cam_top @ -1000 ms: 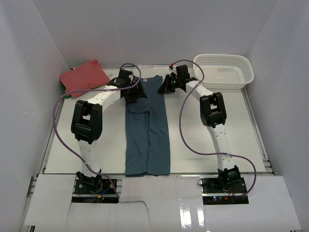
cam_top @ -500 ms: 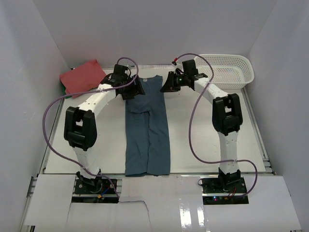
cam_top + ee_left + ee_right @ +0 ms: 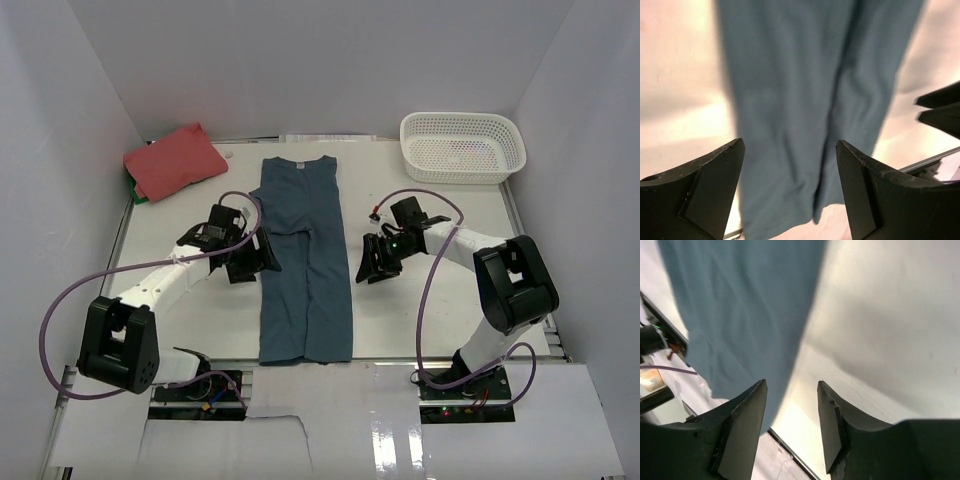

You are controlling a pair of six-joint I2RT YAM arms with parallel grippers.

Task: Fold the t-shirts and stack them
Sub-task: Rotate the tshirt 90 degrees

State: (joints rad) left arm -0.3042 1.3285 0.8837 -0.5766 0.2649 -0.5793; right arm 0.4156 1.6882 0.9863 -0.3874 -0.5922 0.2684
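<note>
The dark teal-blue t-shirt [image 3: 303, 262] lies flat in a long strip down the middle of the table, sleeves folded in; it fills the left wrist view [image 3: 805, 100] and the left part of the right wrist view [image 3: 740, 305]. A coral-red t-shirt [image 3: 174, 160] sits folded at the back left. My left gripper [image 3: 262, 256] hovers at the strip's left edge, open with nothing between its fingers [image 3: 715, 185]. My right gripper [image 3: 366, 262] hangs just off the strip's right edge, open and empty, over bare table [image 3: 880, 340].
A white lattice basket [image 3: 463, 147] stands at the back right. Something green [image 3: 138, 195] peeks out under the coral-red shirt. White walls enclose the table on three sides. The table's near edge rail [image 3: 790, 452] shows below the right gripper.
Both arms have drawn back from the shirt's collar end at the far side to its middle. The right gripper has gone from shut to open, and the top of the shirt now lies flat.
</note>
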